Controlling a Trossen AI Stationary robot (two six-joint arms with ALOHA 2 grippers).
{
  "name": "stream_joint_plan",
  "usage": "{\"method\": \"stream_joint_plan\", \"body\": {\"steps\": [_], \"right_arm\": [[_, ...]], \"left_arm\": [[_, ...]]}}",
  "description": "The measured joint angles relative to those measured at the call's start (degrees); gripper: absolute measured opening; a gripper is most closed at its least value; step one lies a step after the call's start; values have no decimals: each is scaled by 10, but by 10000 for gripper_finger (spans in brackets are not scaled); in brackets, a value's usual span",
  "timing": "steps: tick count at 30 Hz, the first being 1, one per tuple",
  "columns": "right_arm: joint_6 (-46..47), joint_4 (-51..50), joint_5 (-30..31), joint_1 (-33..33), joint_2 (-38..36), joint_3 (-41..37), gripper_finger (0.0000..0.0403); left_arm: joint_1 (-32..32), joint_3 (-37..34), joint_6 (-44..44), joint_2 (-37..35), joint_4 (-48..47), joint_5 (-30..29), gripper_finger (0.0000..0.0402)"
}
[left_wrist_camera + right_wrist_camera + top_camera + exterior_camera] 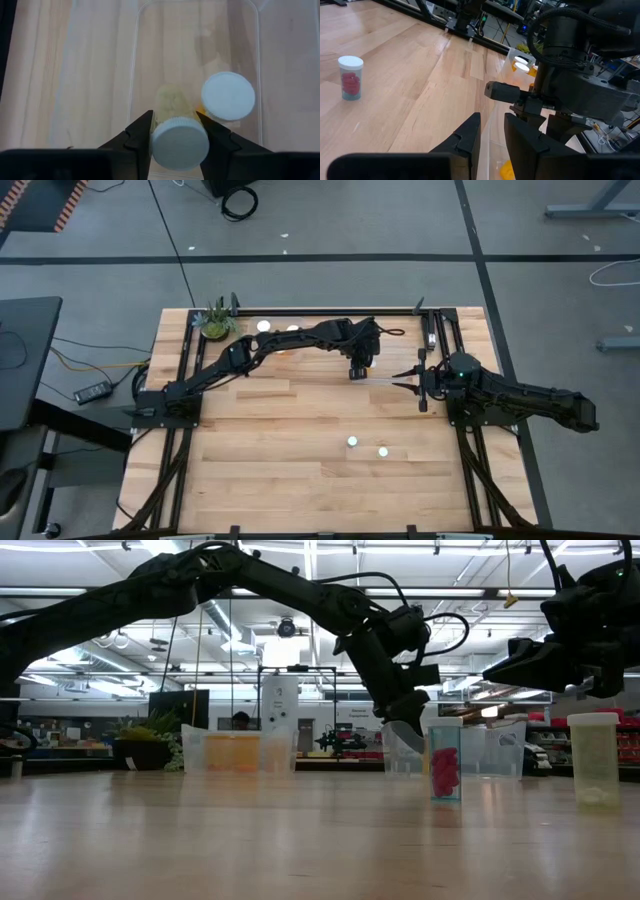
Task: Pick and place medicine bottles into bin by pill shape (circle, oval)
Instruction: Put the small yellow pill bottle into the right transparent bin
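Note:
My left gripper (179, 131) is shut on a medicine bottle (179, 142) with a white cap and a pale yellowish body, in a clear plastic bin (134, 75). A second white-capped bottle (228, 96) stands in that bin. My right gripper (492, 131) is open and empty, just right of the left gripper (358, 370) and over the same bin. Two more bottles stand upright on the table nearer the front: one with red pills (445, 760) and one pale (593, 760). They also show in the high view (352, 442) (382, 451). My left gripper pinches the bottle between its two fingers, just under the white cap (172, 120). The fingers come from above, pointing down. The bottle stands upright, cap up, on the bin floor.
Another clear bin (235, 752) with orange bottles stands at the table's far edge, left of centre; their white caps (263, 326) show from above. A small potted plant (215, 320) stands at the far left corner. Bare wood lies at the left and near sides.

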Motion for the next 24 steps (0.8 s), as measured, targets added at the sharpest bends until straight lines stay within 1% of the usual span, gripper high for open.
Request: {"method": "stream_joint_plan", "body": {"steps": [5, 14, 16, 21, 24], "right_arm": [[0, 0, 0, 0, 0, 0, 93], [0, 0, 0, 0, 0, 0, 93], [0, 0, 0, 0, 0, 0, 93], [0, 0, 0, 0, 0, 0, 93], [0, 0, 0, 0, 0, 0, 93]], "left_arm": [[0, 1, 12, 0, -2, -4, 141], [0, 4, 42, -1, -45, -9, 120], [0, 4, 44, -1, -60, -12, 121], [0, 4, 44, -1, -63, -21, 137], [-1, 4, 44, -7, -87, -24, 135]]}}
